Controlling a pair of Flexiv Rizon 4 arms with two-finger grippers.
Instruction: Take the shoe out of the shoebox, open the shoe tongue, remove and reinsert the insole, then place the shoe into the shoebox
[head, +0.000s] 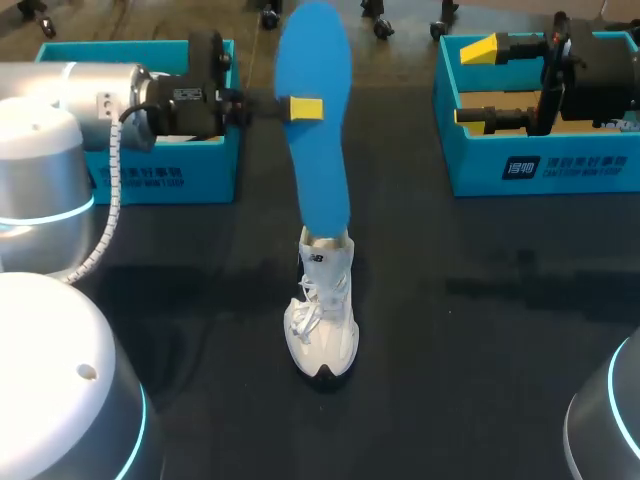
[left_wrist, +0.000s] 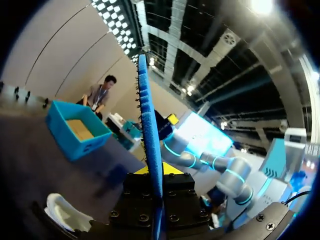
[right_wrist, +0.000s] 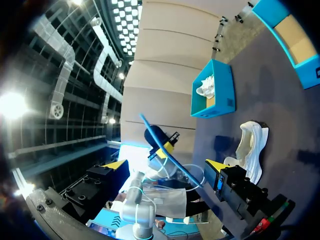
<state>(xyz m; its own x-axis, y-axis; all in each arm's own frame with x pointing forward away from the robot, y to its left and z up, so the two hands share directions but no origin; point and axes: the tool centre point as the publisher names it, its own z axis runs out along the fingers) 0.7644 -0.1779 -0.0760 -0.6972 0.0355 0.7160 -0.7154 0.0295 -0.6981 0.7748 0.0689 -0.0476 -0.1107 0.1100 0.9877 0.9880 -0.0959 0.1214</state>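
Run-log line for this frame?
left gripper: shut on blue insole, aloft | white sneaker: upright on table | right gripper: open, over teal box

Rear of shoe (head: 322, 310) behind insole (head: 316, 130)

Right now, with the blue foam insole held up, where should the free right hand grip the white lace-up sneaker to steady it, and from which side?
Probably the right-side collar rim of the white lace-up sneaker, approached from the right. It stands upright on its sole, opening upward, and the blue foam insole in the left hand fills the space above it.
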